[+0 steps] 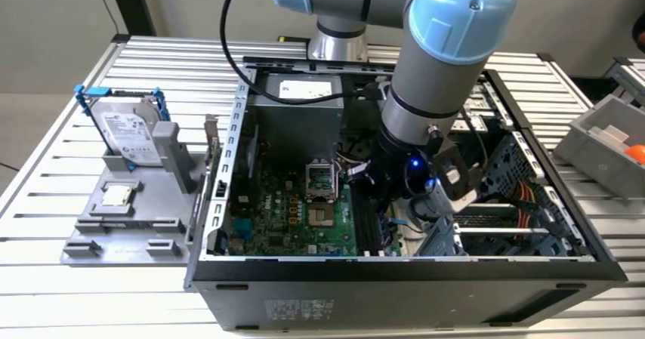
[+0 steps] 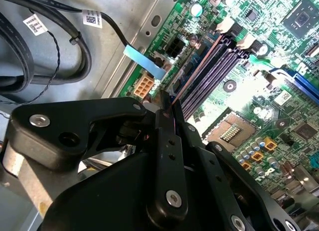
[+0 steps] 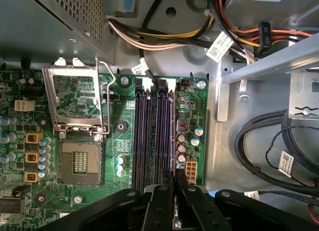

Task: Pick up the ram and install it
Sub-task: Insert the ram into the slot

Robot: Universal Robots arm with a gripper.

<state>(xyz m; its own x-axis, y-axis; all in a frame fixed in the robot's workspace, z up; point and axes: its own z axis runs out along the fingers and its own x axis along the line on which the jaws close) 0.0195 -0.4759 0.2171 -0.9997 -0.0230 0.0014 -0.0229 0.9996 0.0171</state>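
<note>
The gripper point(image 2: 167, 100) is closed on the ram point(image 2: 197, 66), which is pinched between the two black fingertips. In the second wrist view the ram shows edge-on as a thin reddish-brown line. Its long axis runs parallel to the black memory slots point(image 2: 214, 71) and points away from the fingers along the slot row. It sits over the outermost slot, on the side nearest the tan power connector point(image 2: 143, 85). Can't tell whether it's seated in the slot or just above it.

In the first wrist view the gripper point(image 3: 175, 175) meets at the near end of the slots point(image 3: 152, 136), beside the CPU socket point(image 3: 79, 163) on the green motherboard point(image 3: 119, 196).

In the exterior view the arm point(image 1: 433, 90) reaches down into the open PC case point(image 1: 403, 294), right of centre, over the motherboard point(image 1: 292, 218).

Labels:
- White barcode tags hang on the black cables point(image 2: 92, 18), point(image 3: 220, 45); print too small to read.
- A white sticker sits on the power supply point(image 1: 305, 90), upper centre of the exterior view.
- A pale printed sticker is on the case's front wall, lower centre.
- The hard drive point(image 1: 129, 131) in its blue frame stands at the exterior view's left w/ a printed white label.
- Below it a small square chip point(image 1: 118, 195) lies on the grey tray point(image 1: 101, 241).
</note>
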